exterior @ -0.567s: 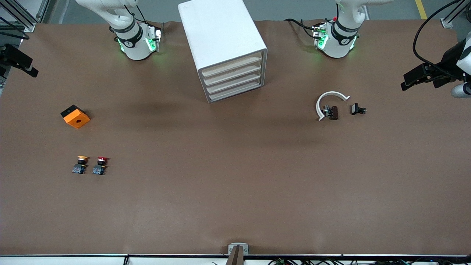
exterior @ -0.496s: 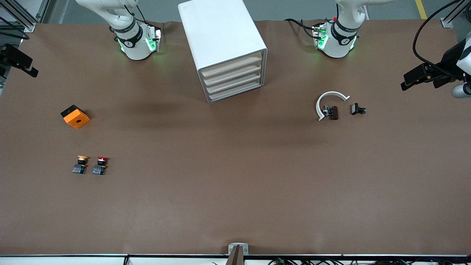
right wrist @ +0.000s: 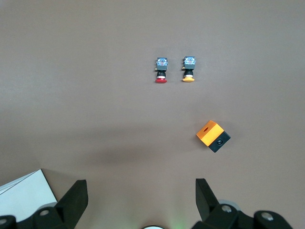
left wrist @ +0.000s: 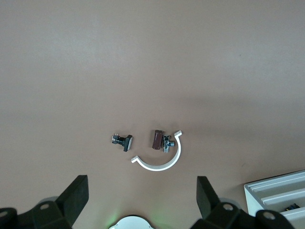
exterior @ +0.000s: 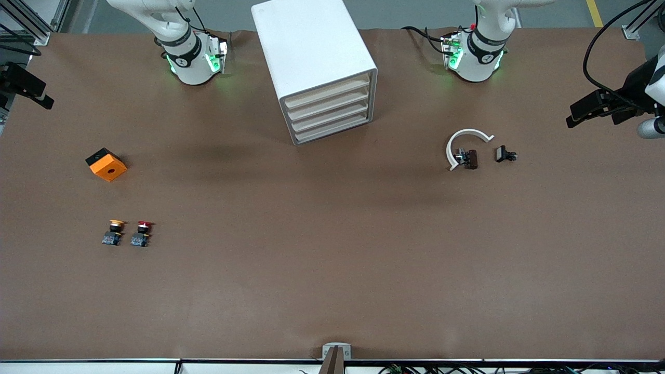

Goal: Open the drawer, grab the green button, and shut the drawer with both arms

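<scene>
The white cabinet (exterior: 311, 57) stands between the two arm bases, with four cream-fronted drawers, all shut. The drawer (exterior: 330, 122) among the lower two sits flush with the others. The button is hidden. My left gripper (left wrist: 141, 198) hangs high over the table near its own base, open with nothing between its fingers, and a corner of the cabinet (left wrist: 279, 191) shows in its wrist view. My right gripper (right wrist: 140, 199) hangs high near its own base, also open and empty. Both grippers show at the edges of the front view; the arm bases (exterior: 189, 57) (exterior: 475, 54) do too.
Toward the right arm's end lie an orange box (exterior: 106, 164), a yellow-capped button (exterior: 114, 231) and a red-capped button (exterior: 141, 234). Toward the left arm's end lie a white open ring (exterior: 464, 147), a brown part (exterior: 470, 159) and a small black part (exterior: 504, 154).
</scene>
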Robot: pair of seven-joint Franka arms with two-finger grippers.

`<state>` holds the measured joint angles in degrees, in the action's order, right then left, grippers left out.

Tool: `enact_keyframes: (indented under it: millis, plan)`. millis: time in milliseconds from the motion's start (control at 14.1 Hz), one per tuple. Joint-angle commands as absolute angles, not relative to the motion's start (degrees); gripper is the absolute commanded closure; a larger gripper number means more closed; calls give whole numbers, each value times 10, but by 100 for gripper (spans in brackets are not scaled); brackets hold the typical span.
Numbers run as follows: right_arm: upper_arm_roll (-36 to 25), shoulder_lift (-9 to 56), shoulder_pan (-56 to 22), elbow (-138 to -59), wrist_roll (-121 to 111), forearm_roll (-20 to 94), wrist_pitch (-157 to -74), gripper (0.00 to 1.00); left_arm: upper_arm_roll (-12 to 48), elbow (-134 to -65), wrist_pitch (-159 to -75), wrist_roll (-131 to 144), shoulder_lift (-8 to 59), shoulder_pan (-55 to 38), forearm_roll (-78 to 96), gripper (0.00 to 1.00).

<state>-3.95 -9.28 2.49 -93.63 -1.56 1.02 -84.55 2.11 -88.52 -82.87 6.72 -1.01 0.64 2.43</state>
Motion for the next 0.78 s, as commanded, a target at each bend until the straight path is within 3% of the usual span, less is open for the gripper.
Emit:
enact_keyframes:
  millis: [0,708]
  plan:
    - [-35,-102,35,-943,-21,13,-849,0,18,-869,-804,64,4,11,17,0]
    - [-35,-102,34,-943,-21,13,-850,0,21,-887,-855,69,137,4,13,0]
